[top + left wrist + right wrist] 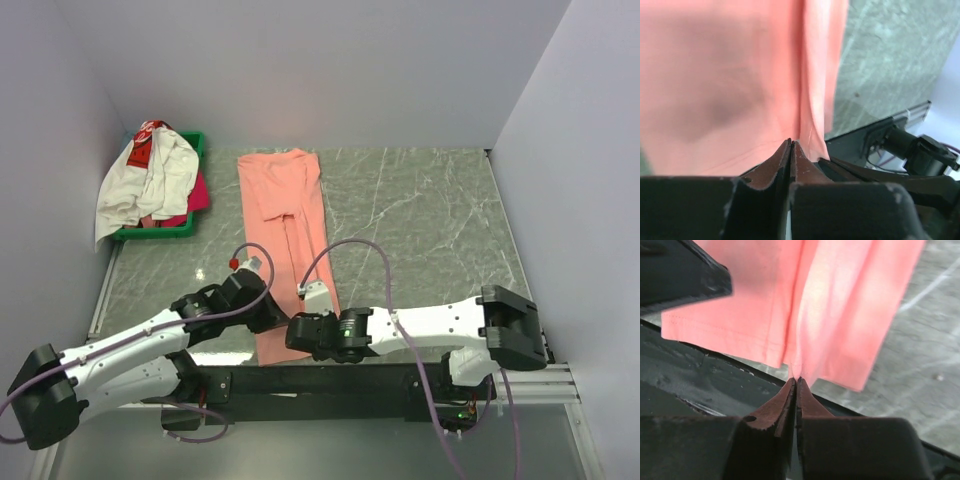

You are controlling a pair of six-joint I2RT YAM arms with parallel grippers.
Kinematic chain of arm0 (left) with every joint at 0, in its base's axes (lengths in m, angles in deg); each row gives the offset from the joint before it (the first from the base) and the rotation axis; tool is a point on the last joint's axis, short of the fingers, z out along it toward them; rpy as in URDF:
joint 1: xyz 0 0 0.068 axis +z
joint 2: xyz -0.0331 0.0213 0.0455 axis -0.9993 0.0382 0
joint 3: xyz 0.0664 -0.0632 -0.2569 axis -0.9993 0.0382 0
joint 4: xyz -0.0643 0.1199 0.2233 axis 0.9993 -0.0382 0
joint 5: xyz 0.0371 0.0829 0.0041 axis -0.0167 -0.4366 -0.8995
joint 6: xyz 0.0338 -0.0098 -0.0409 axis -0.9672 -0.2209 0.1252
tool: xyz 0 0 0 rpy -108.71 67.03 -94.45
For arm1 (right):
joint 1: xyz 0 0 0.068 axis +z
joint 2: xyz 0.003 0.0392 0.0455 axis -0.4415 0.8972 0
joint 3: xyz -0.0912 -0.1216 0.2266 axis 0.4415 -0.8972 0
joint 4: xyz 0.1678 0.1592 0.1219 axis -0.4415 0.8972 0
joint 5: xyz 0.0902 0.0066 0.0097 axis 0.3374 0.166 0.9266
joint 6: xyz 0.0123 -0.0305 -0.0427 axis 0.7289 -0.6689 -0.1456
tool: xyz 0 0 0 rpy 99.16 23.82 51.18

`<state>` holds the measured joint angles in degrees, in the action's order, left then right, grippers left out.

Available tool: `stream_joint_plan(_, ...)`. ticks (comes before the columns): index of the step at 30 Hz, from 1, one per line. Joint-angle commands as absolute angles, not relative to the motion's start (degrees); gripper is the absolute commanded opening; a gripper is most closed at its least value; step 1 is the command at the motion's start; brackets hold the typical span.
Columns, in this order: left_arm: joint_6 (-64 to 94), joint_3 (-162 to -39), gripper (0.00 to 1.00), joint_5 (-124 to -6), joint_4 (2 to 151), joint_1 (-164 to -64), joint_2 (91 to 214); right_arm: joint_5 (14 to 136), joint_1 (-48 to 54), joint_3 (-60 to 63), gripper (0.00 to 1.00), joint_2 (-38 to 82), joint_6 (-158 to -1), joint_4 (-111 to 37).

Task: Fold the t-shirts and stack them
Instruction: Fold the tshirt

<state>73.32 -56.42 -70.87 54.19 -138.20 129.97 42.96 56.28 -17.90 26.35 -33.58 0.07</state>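
Across the top view, a plain salmon-pink cloth t-shirt [285, 200] lies on the grey-green marbled table [430, 220], already narrowed to a long strip, with its near hem at the table's edge. The left gripper [268, 312] and right gripper [296, 330] meet there. A crumpled white t-shirt with a red printed patch [150, 185] lies heaped over a magenta-pink t-shirt [200, 192] in a green plastic tray [196, 140] at the far left, both unfolded. So the crosswise folds, two more shirts and the stack appear to remain. Nothing lies between the strip and the tray. From the left wrist, the jaws are pressed together, empty, above the salmon cloth. From the right wrist, the jaws pinch the hem, above the black base rail [700, 385].
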Motion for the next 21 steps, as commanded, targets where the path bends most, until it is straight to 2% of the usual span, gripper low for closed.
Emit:
stream_joint_plan(1,73.7,-55.4,0.08,-73.2,48.3,-136.9,127.4,45.0,56.7,-14.9,0.09,28.3,-35.6,-4.8)
stream_joint_plan(7,73.4,-53.2,0.08,-73.2,48.3,-136.3,127.7,46.7,56.7,-13.4,0.13,32.5,-36.8,-7.8)
stream_joint_plan(9,73.1,-53.3,0.13,-73.2,47.7,-136.3,127.6,47.2,56.9,-13.3,0.22,33.5,-37.1,-8.1)
stream_joint_plan(10,73.0,-53.3,0.20,-73.2,47.3,-136.3,127.2,47.4,56.9,-13.3,0.26,33.4,-37.1,-8.3)
stream_joint_plan(11,72.6,-53.3,0.24,-73.2,46.7,-136.3,126.8,47.3,56.9,-13.6,0.35,33.2,-36.9,-8.2)
stream_joint_plan(13,72.4,-53.4,0.34,-74.9,44.4,-136.3,125.5,46.2,56.9,-14.2,0.43,31.6,-36.7,-7.7)
stream_joint_plan(14,72.6,-53.5,0.36,-75.4,43.2,-136.3,125.0,45.6,56.9,-14.5,0.48,30.8,-36.4,-6.6)
stream_joint_plan(17,74.3,-54.2,0.40,-77.7,37.2,-136.3,123.0,42.5,56.5,-16.0,0.50,26.7,-34.2,-3.0)
stream_joint_plan(21,77.0,-54.9,0.39,-80.2,29.5,-136.3,121.2,42.2,53.0,-22.5,0.49,18.0,-29.5,-0.7)
